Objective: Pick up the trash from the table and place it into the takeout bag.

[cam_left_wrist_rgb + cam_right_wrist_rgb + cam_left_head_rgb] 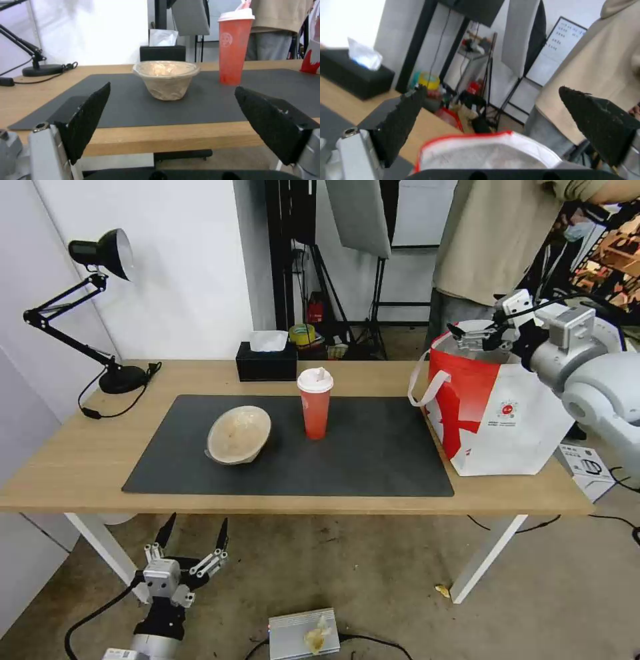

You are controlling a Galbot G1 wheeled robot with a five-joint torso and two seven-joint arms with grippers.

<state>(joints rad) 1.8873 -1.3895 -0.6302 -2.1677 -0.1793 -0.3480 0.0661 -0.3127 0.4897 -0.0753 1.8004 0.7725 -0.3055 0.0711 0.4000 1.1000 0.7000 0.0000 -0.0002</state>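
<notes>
In the head view, the table (80, 460) carries a dark grey mat (360, 460). On the mat's left half the beige bowl (239, 435) sits upright, its stained inside facing up. Just to its right the orange-red cup (315, 403) stands upright under its white lid. Behind them, off the mat, sits the black tissue box (266, 362), and a black desk lamp (100, 253) stands at the far left corner. The takeout bag (497, 413) stands at the table's right end, its mouth open; a small round red logo with tiny writing below it marks its white side, too small to read. The right gripper (470, 335) is above the bag's open mouth, at its far rim, fingers spread and holding nothing. The left gripper (193, 543) is in front of the table's front edge, fingers spread and pointing forward, also empty.

In the left wrist view, the left gripper (171, 120) shows its two black pads wide apart, level with the table's near edge. Between them, farther off, the beige bowl (165, 80) is on the mat, and the orange-red cup (234, 50) stands beside it, with a faint round emblem on its side that cannot be read. A red-and-white sliver of the takeout bag (311, 60) shows at the edge.

In the right wrist view, the right gripper (500, 125) has its pads apart over the takeout bag (480, 150), whose red-trimmed rim lies below. The black tissue box (353, 77) sits beyond on the table.
</notes>
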